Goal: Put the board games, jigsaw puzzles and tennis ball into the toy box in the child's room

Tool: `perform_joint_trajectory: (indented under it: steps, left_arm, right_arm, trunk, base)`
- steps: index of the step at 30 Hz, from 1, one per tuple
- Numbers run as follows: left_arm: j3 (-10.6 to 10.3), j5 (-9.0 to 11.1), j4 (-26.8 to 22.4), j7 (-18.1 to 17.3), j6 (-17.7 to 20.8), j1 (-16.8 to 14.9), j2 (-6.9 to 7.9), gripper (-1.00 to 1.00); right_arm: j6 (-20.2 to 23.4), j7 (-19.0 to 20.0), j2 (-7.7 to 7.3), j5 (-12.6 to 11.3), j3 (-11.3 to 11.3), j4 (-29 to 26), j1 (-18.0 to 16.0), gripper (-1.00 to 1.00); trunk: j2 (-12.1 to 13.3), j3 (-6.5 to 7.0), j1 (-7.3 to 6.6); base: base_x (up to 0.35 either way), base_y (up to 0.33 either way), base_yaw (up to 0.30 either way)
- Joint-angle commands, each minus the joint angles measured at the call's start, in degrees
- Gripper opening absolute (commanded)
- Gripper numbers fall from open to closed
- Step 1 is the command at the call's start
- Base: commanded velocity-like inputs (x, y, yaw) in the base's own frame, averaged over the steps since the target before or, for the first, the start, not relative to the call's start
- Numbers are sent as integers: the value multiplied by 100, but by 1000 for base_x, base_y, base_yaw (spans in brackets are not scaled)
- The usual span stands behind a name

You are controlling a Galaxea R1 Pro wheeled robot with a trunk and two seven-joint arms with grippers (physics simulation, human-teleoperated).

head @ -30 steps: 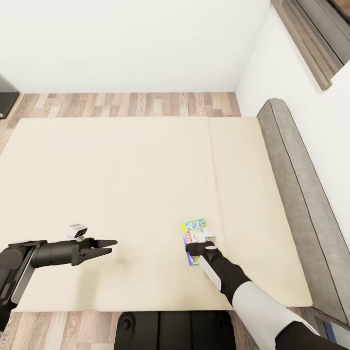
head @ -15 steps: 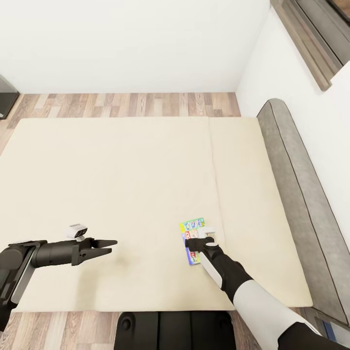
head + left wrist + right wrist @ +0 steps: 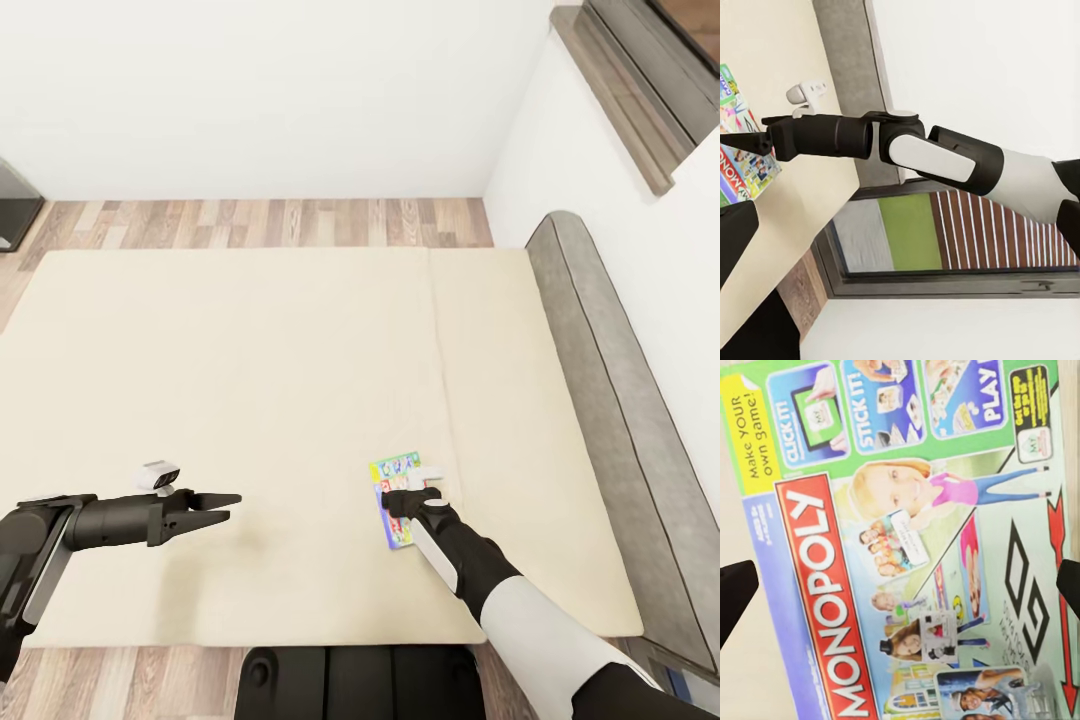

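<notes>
**Ana:** Head view has the right gripper (image 3: 400, 499) low over the board game (image 3: 397, 487), which lies flat on the bed (image 3: 250, 380), near its front edge and nearer the headboard (image 3: 610, 400) side. Why so close?

**Ben:** Probably lining up a grasp. In the right wrist view the Monopoly print sits between two dark fingertips (image 3: 735, 596) at the picture's edges, so the jaws are apart and straddle the box, not clamped on it.

**Ana:** And the left gripper (image 3: 225, 501)?

**Ben:** It hovers over bare mattress, well apart from the game, likely parked out of the way. Its jaws look spread apart, with nothing held.

**Ana:** So the game is not yet lifted?

**Ben:** I judge so; it rests flat.
</notes>
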Motion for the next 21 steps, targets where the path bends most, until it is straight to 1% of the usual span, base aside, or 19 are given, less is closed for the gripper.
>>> perform_joint_trajectory:
  steps: [1,21]
  left_arm:
    - [-1,-2,-2,-21,61,-2,2,100]
    - [-1,-2,1,-21,61,-2,2,100]
  right_arm:
    - [18,-55,-5,-59,33,-9,-4,100]
    - [4,-63,-11,-67,25,21,-4,100]
  trunk:
    - [-9,-3,3]
    - [-9,8,3]
  base:
    - [0,0,0]
    - [0,0,0]
